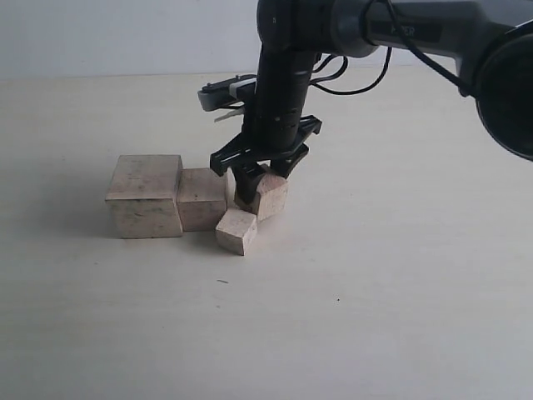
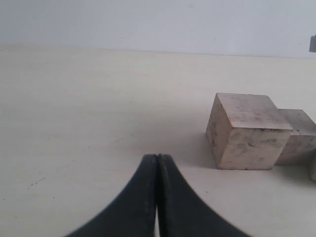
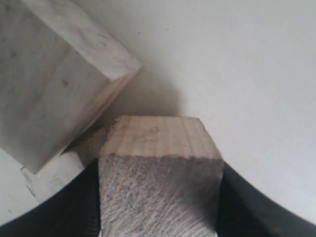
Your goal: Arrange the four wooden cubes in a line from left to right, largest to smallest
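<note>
Four pale wooden cubes sit left of centre on the table. The largest cube (image 1: 146, 196) (image 2: 247, 131) touches the second-largest cube (image 1: 202, 198) (image 2: 298, 136) on its right. The smallest cube (image 1: 236, 231) lies turned, just in front of them. My right gripper (image 1: 260, 179) (image 3: 160, 197) points straight down and is shut on the third cube (image 1: 270, 197) (image 3: 160, 163), tilted, right of the second-largest; a bigger cube (image 3: 54, 74) lies close beside it. My left gripper (image 2: 157, 160) is shut on nothing, high over bare table left of the largest cube, and out of the exterior view.
The tabletop (image 1: 375, 275) is a plain pale surface with a light wall behind it. The right arm's dark body and cables (image 1: 350, 33) reach in from the upper right, above the cubes.
</note>
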Robot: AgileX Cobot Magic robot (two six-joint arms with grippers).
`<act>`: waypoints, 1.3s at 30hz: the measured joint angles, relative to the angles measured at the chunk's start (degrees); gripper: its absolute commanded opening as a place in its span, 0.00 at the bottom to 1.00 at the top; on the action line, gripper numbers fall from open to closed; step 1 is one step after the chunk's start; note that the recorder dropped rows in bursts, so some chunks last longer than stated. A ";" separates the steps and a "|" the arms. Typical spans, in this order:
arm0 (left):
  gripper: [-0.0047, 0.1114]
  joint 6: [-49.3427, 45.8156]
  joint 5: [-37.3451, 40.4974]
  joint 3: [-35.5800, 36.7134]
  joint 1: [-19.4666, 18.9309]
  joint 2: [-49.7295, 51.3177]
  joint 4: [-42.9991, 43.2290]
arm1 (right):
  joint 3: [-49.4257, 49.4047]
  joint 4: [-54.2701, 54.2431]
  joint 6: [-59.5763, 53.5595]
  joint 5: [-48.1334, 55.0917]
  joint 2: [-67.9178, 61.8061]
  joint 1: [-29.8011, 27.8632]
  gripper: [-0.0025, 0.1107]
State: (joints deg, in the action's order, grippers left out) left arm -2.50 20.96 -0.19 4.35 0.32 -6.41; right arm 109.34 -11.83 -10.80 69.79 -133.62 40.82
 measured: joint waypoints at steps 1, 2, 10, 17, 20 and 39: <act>0.04 0.00 0.00 0.00 0.00 0.00 0.00 | -0.29 0.00 -0.02 0.00 0.42 0.00 0.02; 0.04 0.00 0.00 0.00 0.00 0.00 0.00 | -0.71 0.00 -0.13 0.00 0.67 0.00 0.02; 0.04 0.00 0.00 0.00 0.00 0.00 0.00 | -5.77 0.23 -0.13 0.27 2.05 0.00 0.02; 0.04 0.00 0.00 0.00 0.00 0.00 0.00 | -5.91 0.22 -0.13 0.36 3.64 0.00 0.02; 0.04 0.00 0.00 0.00 0.00 0.00 0.00 | -5.91 -0.38 -0.13 0.36 4.47 0.00 0.02; 0.04 -0.02 0.00 0.00 0.00 0.00 0.00 | -9.22 -4.74 -6.62 0.36 4.61 0.00 0.02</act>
State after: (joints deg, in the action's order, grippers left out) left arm -2.52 20.96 -0.19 4.35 0.32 -6.41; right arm 100.12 -16.57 -17.43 70.15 -129.01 40.82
